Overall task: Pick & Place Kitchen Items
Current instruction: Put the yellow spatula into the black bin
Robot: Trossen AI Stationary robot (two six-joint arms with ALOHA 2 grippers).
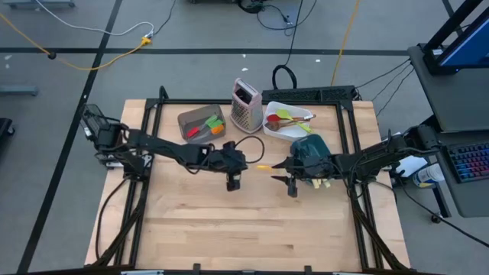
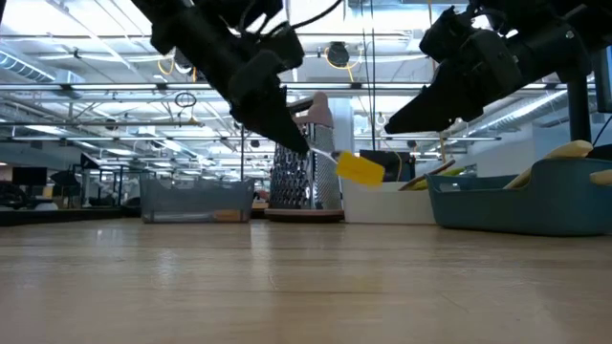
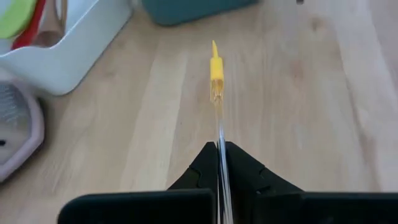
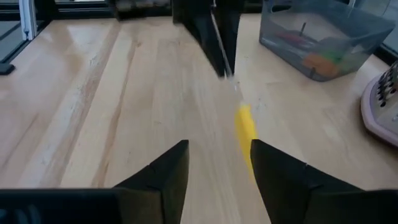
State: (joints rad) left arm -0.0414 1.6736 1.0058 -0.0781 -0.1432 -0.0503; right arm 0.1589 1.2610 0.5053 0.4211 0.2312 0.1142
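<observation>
The left claw (image 1: 234,182), near the middle of the bench (image 1: 229,237), is pressed together on the thin clear handle of a yellow mini spatula (image 1: 262,166), holding it off the wood with the blade pointing toward 3 o'clock. The right claw (image 1: 291,186) faces it from that side, fingers spread, with the yellow blade just beyond its tips and apparently not touching.

The risk I see is slip: the handle looks smooth, glassy and very slim, gripped at one end only, so the heavier blade could swing it round or pull it loose. The spread right claw is close enough to knock the blade.

The blade looks like soft, matte silicone, flat and rectangular. At 12 o'clock stand a perforated metal box grater (image 1: 245,104), a translucent grey tub (image 1: 200,122) and a glossy white tray (image 1: 289,119); a teal bin (image 1: 311,153) sits under the right arm.
</observation>
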